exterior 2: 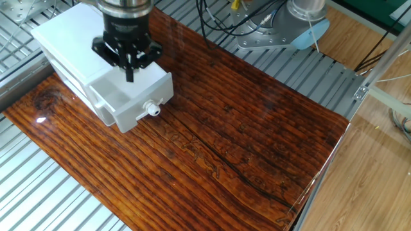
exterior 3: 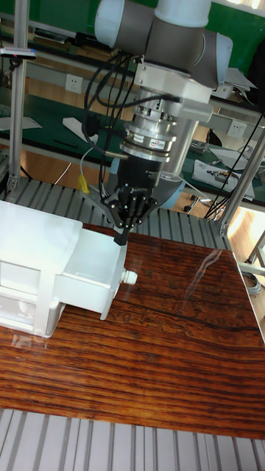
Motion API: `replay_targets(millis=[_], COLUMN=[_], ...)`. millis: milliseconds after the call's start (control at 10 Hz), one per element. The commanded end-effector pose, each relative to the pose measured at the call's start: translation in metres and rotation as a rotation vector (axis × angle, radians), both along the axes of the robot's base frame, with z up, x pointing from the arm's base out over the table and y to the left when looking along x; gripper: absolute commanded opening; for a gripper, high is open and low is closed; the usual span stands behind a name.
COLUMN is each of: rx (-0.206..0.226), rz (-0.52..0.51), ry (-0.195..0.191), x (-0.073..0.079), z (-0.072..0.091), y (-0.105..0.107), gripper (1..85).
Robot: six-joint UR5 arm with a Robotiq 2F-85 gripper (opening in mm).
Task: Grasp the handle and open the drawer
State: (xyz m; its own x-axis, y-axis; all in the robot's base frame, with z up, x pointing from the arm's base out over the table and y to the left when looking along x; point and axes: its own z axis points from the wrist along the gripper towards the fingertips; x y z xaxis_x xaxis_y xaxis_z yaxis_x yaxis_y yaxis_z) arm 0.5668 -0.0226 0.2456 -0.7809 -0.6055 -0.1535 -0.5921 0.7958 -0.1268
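Note:
The white drawer [exterior 2: 122,93] stands pulled partway out of the white cabinet [exterior 2: 64,38], with its tray open at the top. The handle [exterior 2: 152,109], a small whitish knob, sticks out of the drawer front and nothing touches it. My gripper [exterior 2: 130,76] hangs above the drawer's tray, behind and left of the handle, its black fingers pressed together with nothing between them. In the tall fixed view the gripper [exterior 3: 120,239] points down at the drawer's [exterior 3: 92,283] front top edge, above the handle [exterior 3: 129,278].
The cabinet sits at the back left corner of a glossy dark wooden board [exterior 2: 244,128]. Ribbed metal table surface [exterior 2: 38,192] surrounds the board. The arm's base [exterior 2: 282,25] and black cables stand at the back right.

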Motion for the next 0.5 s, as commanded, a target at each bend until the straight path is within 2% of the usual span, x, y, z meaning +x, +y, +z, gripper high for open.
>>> replay_targets(millis=[0,300,400], rx=[0.064,0.071,0.088], rz=[-0.166,-0.154,-0.162], ry=[-0.004,0.012,0.013], x=[-0.0026,-0.0054,-0.0054], z=[0.0074,0.0057,0.0062], y=[0.0038,0.0068,0.0112], gripper=[2.0,2.0,2.0])
